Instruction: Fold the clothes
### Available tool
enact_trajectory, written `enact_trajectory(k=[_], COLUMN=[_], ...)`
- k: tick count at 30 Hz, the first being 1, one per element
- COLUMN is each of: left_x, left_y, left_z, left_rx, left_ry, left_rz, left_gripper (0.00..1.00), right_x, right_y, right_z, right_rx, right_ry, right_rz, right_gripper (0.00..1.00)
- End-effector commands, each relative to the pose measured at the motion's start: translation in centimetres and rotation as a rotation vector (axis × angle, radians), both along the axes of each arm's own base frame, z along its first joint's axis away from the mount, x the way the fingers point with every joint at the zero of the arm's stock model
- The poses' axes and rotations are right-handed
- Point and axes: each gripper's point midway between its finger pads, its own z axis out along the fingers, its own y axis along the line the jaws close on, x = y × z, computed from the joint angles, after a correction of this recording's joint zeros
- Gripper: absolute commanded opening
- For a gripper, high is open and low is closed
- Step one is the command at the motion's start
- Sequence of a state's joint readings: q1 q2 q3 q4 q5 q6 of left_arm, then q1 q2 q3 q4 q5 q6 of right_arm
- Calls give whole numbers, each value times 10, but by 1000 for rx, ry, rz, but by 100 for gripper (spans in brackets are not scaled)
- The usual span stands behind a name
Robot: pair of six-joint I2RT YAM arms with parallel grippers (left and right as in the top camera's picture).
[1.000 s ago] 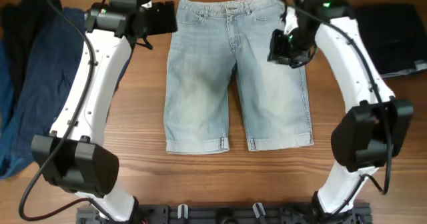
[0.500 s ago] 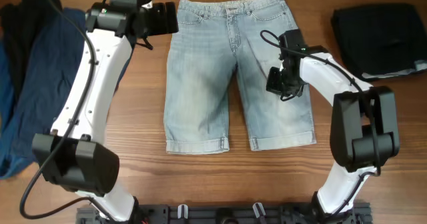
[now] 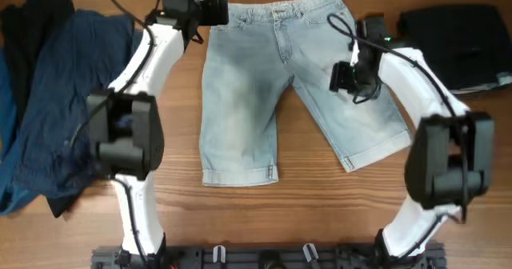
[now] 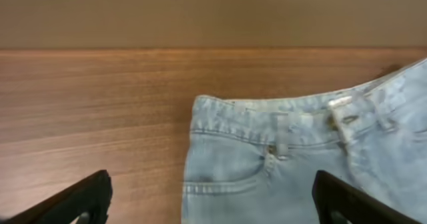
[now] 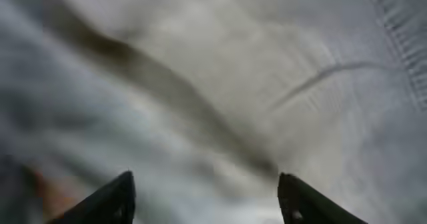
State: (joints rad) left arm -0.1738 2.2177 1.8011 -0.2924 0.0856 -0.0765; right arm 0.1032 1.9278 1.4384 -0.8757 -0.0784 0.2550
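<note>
The pale blue denim shorts [image 3: 240, 101] lie flat on the wooden table, waistband at the far edge. Their right leg [image 3: 360, 125] splays out towards the right. My left gripper [image 3: 211, 11] hovers open at the waistband's left corner. In the left wrist view its fingers [image 4: 83, 197] stand wide apart over the pocket corner [image 4: 227, 177], with nothing between them. My right gripper [image 3: 352, 78] is over the upper right leg. The right wrist view is blurred, but both fingertips [image 5: 113, 201] stand apart above creased denim [image 5: 220, 84], so it is open.
A heap of dark navy and black garments [image 3: 48, 101] covers the table's left side. A folded black garment [image 3: 456, 45] lies at the far right. A black rail [image 3: 264, 257] runs along the near edge between the arm bases.
The shorts' right leg has swung outwards to the right. My right gripper has gone from shut to open. The left arm has shifted right, to the waistband corner.
</note>
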Motion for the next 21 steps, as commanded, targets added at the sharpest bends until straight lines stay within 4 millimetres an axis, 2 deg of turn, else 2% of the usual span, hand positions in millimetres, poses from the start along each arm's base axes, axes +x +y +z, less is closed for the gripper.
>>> enact_trajectory(k=[1,4,5,8,11,12,13,14,17,20,21], left_x=[6,3,2,-2,-4,-6,-7,-6,1,5,3], left_y=[7,9,7,-1,-11,-18,-20,-20,2,50,74], left_z=[-65,-106,-113,-124,-122,-120,-120,-119,-106,-74,-60], left_rx=[-35,-31,-38,-67,-106,-134,-144,-186,-276,-385,-402], left_ry=[83,140,153,174,171,174,177,197,211,224,226], left_rz=[-42,-40,-48,-80,-120,-147,-151,-105,23,202,274], left_gripper=[91,91,91,90,79,68,40,6,4,4,4], right_x=[10,7,6,5,3,2,2,2,1,-5,-10], right_y=[16,16,16,16,15,15,15,15,15,19,25], right_z=[75,105,110,112,111,111,111,111,110,107,105], right_rx=[22,29,30,31,30,30,32,38,47,82,114], right_ry=[-192,-265,-279,-280,-269,-267,-266,-264,-253,-220,-197], right_rz=[74,76,75,75,75,73,66,50,21,-16,-7], right_gripper=[71,71,71,71,71,71,71,71,71,69,69])
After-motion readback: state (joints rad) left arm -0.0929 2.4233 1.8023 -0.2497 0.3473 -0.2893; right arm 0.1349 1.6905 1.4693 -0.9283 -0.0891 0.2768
